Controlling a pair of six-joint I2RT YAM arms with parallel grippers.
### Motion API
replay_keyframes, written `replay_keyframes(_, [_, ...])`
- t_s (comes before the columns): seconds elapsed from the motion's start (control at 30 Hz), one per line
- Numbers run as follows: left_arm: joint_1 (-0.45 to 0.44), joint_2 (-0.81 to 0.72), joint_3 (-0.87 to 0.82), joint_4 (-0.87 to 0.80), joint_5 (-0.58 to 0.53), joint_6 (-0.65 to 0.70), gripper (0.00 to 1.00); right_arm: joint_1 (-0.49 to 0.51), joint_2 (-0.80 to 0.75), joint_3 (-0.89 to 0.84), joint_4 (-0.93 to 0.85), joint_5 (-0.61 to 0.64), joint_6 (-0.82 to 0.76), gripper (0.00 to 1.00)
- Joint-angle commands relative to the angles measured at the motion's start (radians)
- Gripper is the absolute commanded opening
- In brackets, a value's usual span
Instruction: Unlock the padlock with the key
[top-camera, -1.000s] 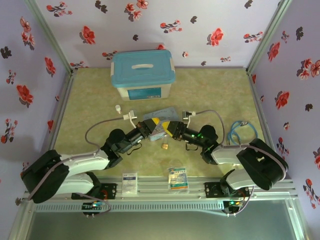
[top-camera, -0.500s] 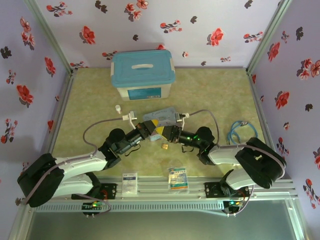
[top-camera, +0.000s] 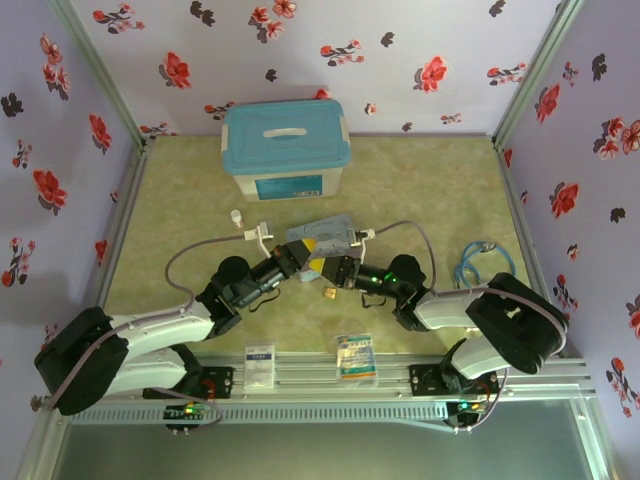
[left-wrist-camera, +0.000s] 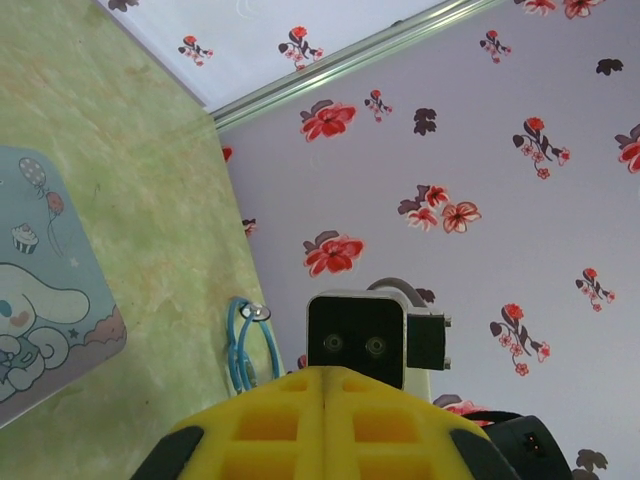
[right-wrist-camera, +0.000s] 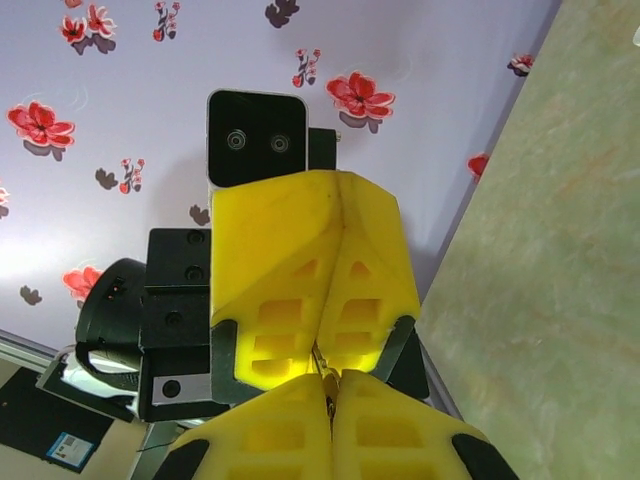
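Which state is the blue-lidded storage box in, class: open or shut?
Shut. The blue lid sits flat over the storage box, covering its whole top.

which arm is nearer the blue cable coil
Right. The right arm runs just beside the blue cable coil; the left arm lies far off to its left.

Walls (top-camera: 400, 40): lilac, scattered with red blossoms and dark leaf sprigs. Table (top-camera: 420, 190): mottled yellow-green. Storage box (top-camera: 285, 150): sky-blue lid, pale body, blue label. Tin (left-wrist-camera: 40, 320): pale blue, printed with a white cartoon character, balloons and a cupcake. Left gripper (top-camera: 311, 249), right gripper (top-camera: 326, 268): yellow fingers, black bodies. Padlock (top-camera: 328, 293): brass-gold. Cable coil (top-camera: 485, 262): blue. Left arm (top-camera: 170, 325), right arm (top-camera: 450, 305): white shells, black joints.
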Motion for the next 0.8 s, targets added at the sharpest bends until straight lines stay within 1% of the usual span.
replay_keyframes(0.0, [0.008, -0.018, 0.019, -0.005, 0.003, 0.017, 0.0, 0.006, -0.025, -0.014, 0.046, 0.021, -0.033, 0.0])
replay_keyframes(0.03, [0.009, -0.019, 0.014, -0.001, 0.001, 0.018, 0.07, 0.006, -0.028, -0.017, 0.045, 0.027, -0.037, 0.0])
replay_keyframes(0.07, [0.011, -0.024, 0.012, -0.005, -0.002, 0.018, 0.22, 0.003, -0.03, -0.02, 0.046, 0.033, -0.042, 0.0])
replay_keyframes(0.1, [0.015, -0.032, 0.01, -0.016, -0.004, 0.018, 0.45, 0.004, -0.034, -0.024, 0.044, 0.042, -0.048, 0.0])
replay_keyframes(0.13, [0.021, -0.046, 0.008, -0.033, -0.007, 0.017, 0.6, 0.004, -0.036, -0.031, 0.033, 0.054, -0.056, 0.0])
replay_keyframes(0.17, [0.025, -0.061, 0.006, -0.053, -0.015, 0.019, 0.67, 0.003, -0.041, -0.035, 0.014, 0.063, -0.066, 0.0])
replay_keyframes(0.23, [0.029, -0.11, 0.009, -0.131, -0.042, 0.032, 0.69, 0.004, -0.065, -0.041, -0.054, 0.079, -0.096, 0.0])
replay_keyframes(0.3, [0.033, -0.168, 0.022, -0.253, -0.062, 0.049, 0.71, 0.004, -0.097, -0.047, -0.133, 0.096, -0.131, 0.0])
replay_keyframes(0.43, [0.034, -0.251, 0.032, -0.429, -0.081, 0.075, 0.73, 0.004, -0.155, -0.052, -0.287, 0.124, -0.199, 0.0])
replay_keyframes(0.53, [0.034, -0.264, 0.053, -0.562, -0.089, 0.087, 0.74, 0.004, -0.187, -0.047, -0.367, 0.139, -0.234, 0.0])
replay_keyframes(0.57, [0.031, -0.259, 0.07, -0.623, -0.093, 0.095, 0.74, 0.005, -0.197, -0.044, -0.396, 0.145, -0.245, 0.0])
replay_keyframes(0.6, [0.022, -0.252, 0.107, -0.729, -0.11, 0.106, 0.74, 0.004, -0.21, -0.038, -0.445, 0.155, -0.262, 0.0])
replay_keyframes(0.63, [0.006, -0.238, 0.143, -0.822, -0.134, 0.121, 0.75, 0.004, -0.232, -0.031, -0.51, 0.175, -0.281, 0.0])
replay_keyframes(0.67, [-0.009, -0.221, 0.162, -0.865, -0.148, 0.135, 0.76, 0.005, -0.253, -0.024, -0.577, 0.198, -0.297, 0.0])
replay_keyframes(0.7, [-0.024, -0.201, 0.171, -0.875, -0.15, 0.14, 0.76, 0.002, -0.284, -0.015, -0.674, 0.239, -0.318, 0.0])
replay_keyframes(0.77, [-0.052, -0.161, 0.17, -0.852, -0.148, 0.128, 0.76, 0.003, -0.352, 0.018, -0.92, 0.349, -0.369, 0.0])
